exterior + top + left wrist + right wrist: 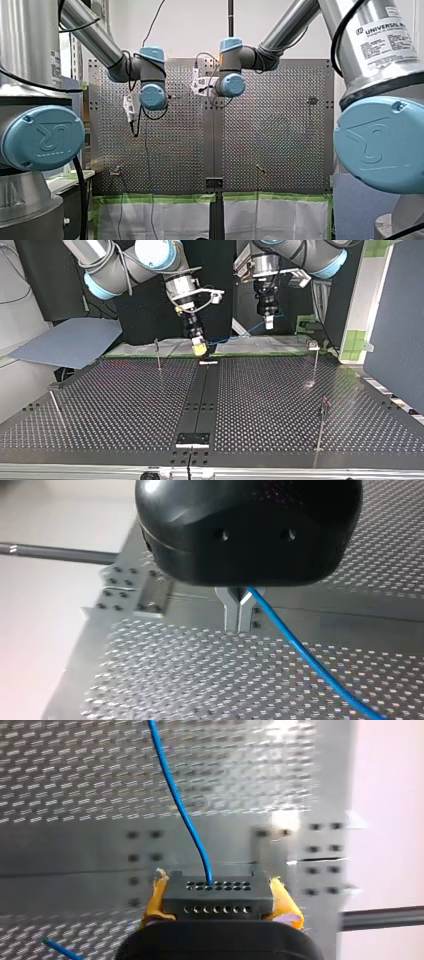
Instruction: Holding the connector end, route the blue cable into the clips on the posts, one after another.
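Table (125, 405) fills the top view; as far as I can see, no post carries cable. Right arm (125, 265) comes in from 11 o'clock and left arm (310, 255) from 1 o'clock, both over the far edge.

Right gripper (199, 346) hangs just above the far edge at 12 o'clock. Left gripper (269, 322) sits higher, at its 2 o'clock, near it but apart.

Posts in the top view:
- 11 o'clock post (158, 354)
- 9 o'clock post (55, 407)
- 1 o'clock post (315, 362)
- 4 o'clock post (322, 427)

Right wrist view: the connector (217, 895) is clamped between the yellow pads (286, 907), hole rows facing ahead. The cable (176, 800) exits one upper hole and runs ahead over the table.

Left wrist view: the metal fingers (231, 611) are pinched together on the cable, which trails off below the gripper. In the top view the blue span hangs between the two grippers at 12–1 o'clock, above the far edge.

Read: the grasp is done on both ends and routing hasn't begun, so the first clip is the step in hand. The 11 o'clock post is closest to the connector end and looks the likely start, but I can't confirm the order.

Next move needs:
- span kept taut between the grippers
- cable brought over the clip mouth
- a drop from above, with the left gripper guiding and the right leading

Clip openings are too small to read from here.
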### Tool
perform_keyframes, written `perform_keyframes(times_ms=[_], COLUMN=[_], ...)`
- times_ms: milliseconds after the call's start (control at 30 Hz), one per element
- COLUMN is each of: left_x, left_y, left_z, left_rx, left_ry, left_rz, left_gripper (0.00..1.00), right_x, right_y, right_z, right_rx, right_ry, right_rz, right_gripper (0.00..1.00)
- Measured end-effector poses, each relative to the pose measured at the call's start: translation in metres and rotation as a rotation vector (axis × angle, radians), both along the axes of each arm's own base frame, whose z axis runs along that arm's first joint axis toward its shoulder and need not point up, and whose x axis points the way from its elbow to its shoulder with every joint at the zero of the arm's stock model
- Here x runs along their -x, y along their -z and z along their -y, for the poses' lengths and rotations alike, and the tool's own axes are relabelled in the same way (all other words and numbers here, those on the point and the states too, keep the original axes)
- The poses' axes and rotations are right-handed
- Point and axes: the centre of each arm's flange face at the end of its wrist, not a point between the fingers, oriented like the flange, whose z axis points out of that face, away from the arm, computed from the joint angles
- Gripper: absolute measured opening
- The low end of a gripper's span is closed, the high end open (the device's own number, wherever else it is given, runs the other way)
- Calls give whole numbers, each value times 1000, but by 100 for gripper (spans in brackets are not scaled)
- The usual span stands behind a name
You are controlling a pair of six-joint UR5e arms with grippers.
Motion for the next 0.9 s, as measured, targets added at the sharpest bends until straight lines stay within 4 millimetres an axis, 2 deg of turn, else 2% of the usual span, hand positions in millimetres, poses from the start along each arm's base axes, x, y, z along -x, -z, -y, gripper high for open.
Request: perform_keyframes(times_ms=[233,333,400,500,600,800,900], left_x=[-5,-6,-7,-10,-13,-27,-36], left_y=[-44,-64,-78,-97,-107,-112,-113], left_z=[-11,-16,-20,-27,-34,-49,-56], left_rx=[64,84,96,109,117,135,131], left_ry=[-27,-37,-46,-58,-61,-59,-59], left_rz=[49,78,101,134,152,167,169], left_gripper=[0,0,0,0,0,0,0], right_x=[5,7,8,6,0,-16,-23], right_y=[-51,-69,-73,-71,-62,-40,-40], right_z=[-14,-21,-23,-22,-18,-10,-10], right_rx=[22,29,29,22,9,-10,-13], right_ry=[-46,-76,-87,-89,-83,-77,-79], right_rz=[48,80,89,90,77,37,32], right_gripper=[0,0,0,0,0,0,0])
